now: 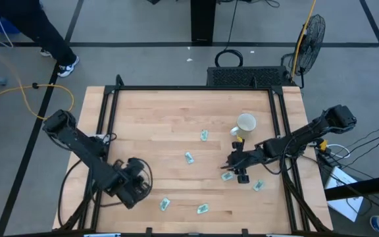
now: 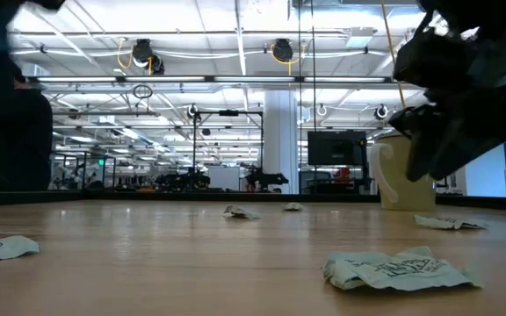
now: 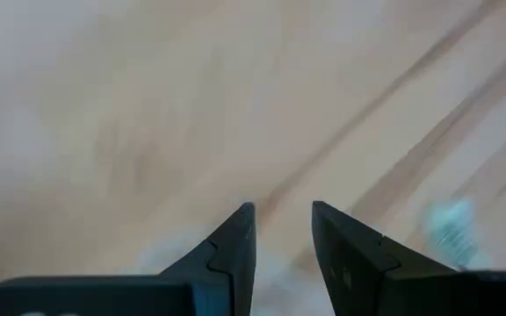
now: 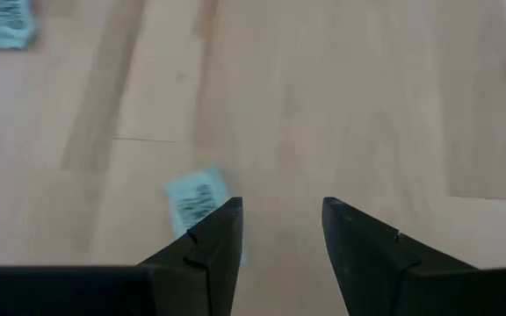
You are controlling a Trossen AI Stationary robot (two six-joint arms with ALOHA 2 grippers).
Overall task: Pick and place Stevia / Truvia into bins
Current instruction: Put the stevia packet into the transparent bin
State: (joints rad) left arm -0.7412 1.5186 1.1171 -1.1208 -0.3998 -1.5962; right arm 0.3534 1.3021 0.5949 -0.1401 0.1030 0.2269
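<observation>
Pale wooden table (image 1: 170, 125), planked grain showing, smooth satin finish. Crumpled paper packets (image 2: 400, 268), matt and creased. Cream mug (image 1: 245, 123) looks glazed ceramic. Right gripper (image 4: 279, 230) fingers (image 4: 213, 241) are dark matt plastic.

We look straight down overhead, level across the table (image 1: 156, 118) low, and closely from both wrists; all share its wood.

The left gripper (image 3: 283, 230) hangs over bare wooden tabletop (image 3: 191, 105), its two dark fingers slightly parted at bottom centre; a blurred pale green packet (image 3: 449, 225) lies lower right.
</observation>
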